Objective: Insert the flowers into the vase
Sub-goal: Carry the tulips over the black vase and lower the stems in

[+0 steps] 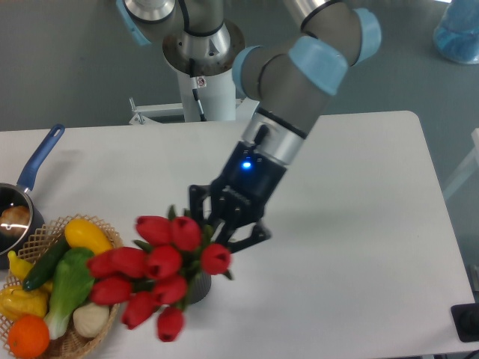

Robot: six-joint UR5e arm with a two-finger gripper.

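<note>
White table [359, 194], flowers [153, 265] (held) below-left of pincer [219, 222]

- vase [196, 288]: almost wholly hidden behind the flowers [159, 265]; only a dark sliver of its lower right side shows. rim and mouth not visible.
- flowers: buds motion-blurred, count unclear; stems hidden inside the gripper [224, 221], so the grip of the jaws on them cannot be made out.
- wicker basket [112, 307]: right rim overlapped by the buds; bottom cut off by the lower edge.
- saucepan [22, 198]: bowl cut off by the left edge; contents too small to tell.
- black object [466, 321] at the right edge: cut off, unidentifiable.
- blue object [456, 31] at the top right corner: cropped.
</note>
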